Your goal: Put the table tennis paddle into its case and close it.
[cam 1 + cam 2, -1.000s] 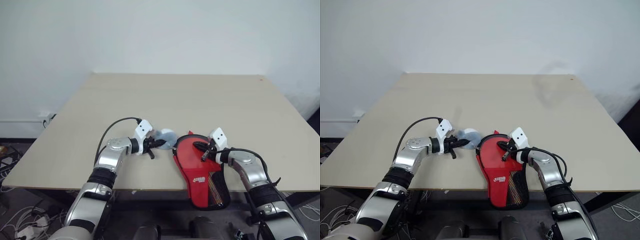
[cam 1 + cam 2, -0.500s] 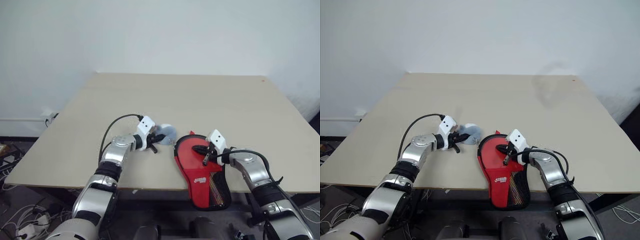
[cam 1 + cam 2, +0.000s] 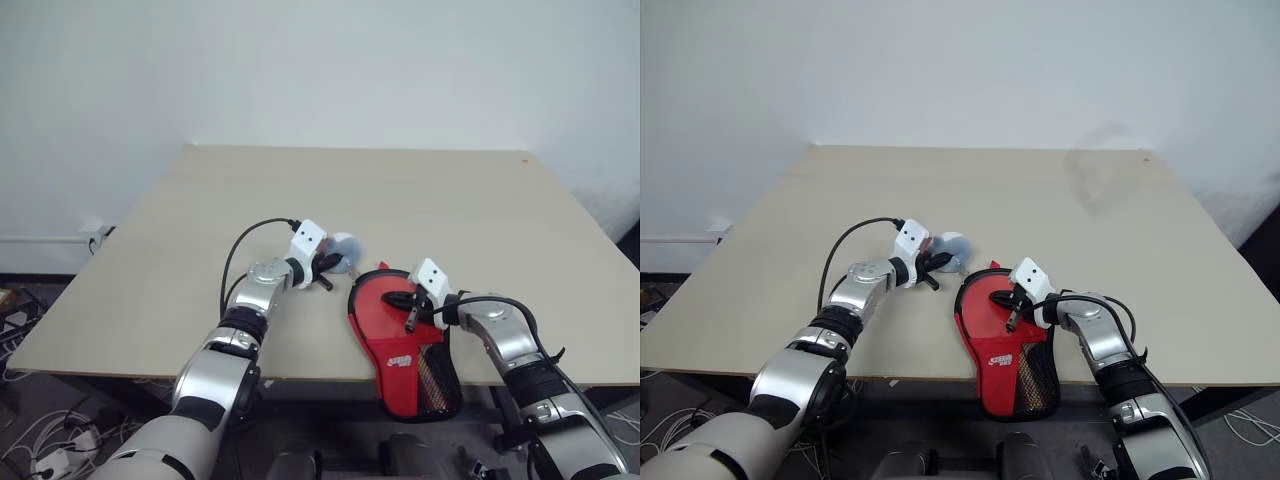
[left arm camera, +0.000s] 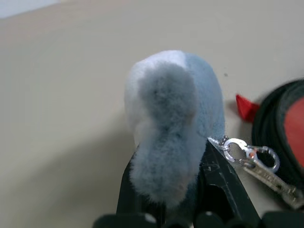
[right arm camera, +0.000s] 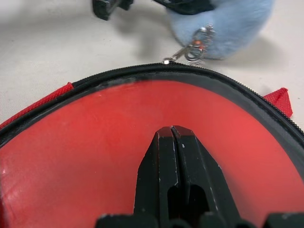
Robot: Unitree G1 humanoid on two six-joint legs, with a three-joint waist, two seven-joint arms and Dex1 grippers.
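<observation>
Case [image 3: 400, 325], right end effector [image 3: 408, 300] pressing, fingers together

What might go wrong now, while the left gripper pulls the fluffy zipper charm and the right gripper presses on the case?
1. The left gripper holds only the soft blue pompom, which may slip out.
2. The thin metal clasp could strain or snag.
3. The shut right gripper rests on the case, which overhangs the table edge and may shift.
</observation>
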